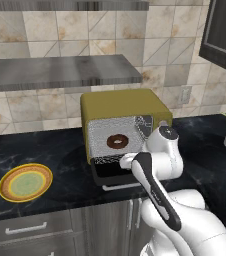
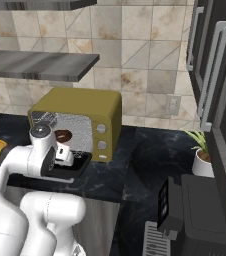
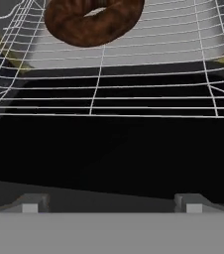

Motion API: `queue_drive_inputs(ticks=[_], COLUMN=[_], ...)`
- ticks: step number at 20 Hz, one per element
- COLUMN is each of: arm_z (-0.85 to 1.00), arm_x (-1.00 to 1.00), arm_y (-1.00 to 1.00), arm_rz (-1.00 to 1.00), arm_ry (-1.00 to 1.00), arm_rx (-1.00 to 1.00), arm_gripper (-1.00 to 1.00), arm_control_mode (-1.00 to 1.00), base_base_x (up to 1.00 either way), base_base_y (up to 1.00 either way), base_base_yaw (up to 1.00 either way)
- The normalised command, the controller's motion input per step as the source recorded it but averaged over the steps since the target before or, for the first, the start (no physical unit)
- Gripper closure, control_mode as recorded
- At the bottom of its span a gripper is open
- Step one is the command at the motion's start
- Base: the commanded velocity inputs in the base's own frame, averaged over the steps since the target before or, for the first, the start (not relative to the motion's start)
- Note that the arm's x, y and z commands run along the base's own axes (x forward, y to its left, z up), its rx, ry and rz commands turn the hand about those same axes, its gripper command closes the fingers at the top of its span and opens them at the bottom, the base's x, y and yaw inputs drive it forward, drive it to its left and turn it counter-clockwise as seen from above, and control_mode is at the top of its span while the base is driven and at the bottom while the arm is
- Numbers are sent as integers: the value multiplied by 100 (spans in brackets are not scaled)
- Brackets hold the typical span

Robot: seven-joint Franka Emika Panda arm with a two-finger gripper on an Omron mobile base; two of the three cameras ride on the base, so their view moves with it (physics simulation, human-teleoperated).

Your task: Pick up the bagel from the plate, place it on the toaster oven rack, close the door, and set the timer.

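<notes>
The bagel [image 1: 117, 141] lies on the toaster oven rack [image 1: 105, 135], which is drawn forward past the cavity's mouth. Below it the door [image 1: 110, 175] hangs open and flat over the surface [image 1: 60, 150] edge. The gripper [image 3: 111, 203] hovers just in front of the rack's front edge, fingers spread apart and holding nothing. The arm hides much of the door. The plate [image 1: 25, 182] sits well to the left, bare.

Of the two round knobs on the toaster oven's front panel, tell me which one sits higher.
The upper knob, level with the bagel on the rack. The other knob sits directly below it, nearer the oven's bottom edge.
</notes>
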Motion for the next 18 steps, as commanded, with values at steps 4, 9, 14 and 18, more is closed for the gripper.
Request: queue_drive_inputs(ticks=[4, 9, 14, 18], arm_z=[-20, -14, -15, -13], arm_x=[29, 31, 34, 31], arm_y=[0, 0, 0, 0], arm_rz=[0, 0, 0, 0], arm_ry=[-3, -5, -8, -12], arm_rx=[-3, -2, 0, 0], arm_gripper=[-100, -100, -100, -100], arm_control_mode=[-100, -100, -100, -100], base_base_x=[0, 0, 0, 0], base_base_y=[0, 0, 0, 0], base_base_yaw=[0, 0, 0, 0])
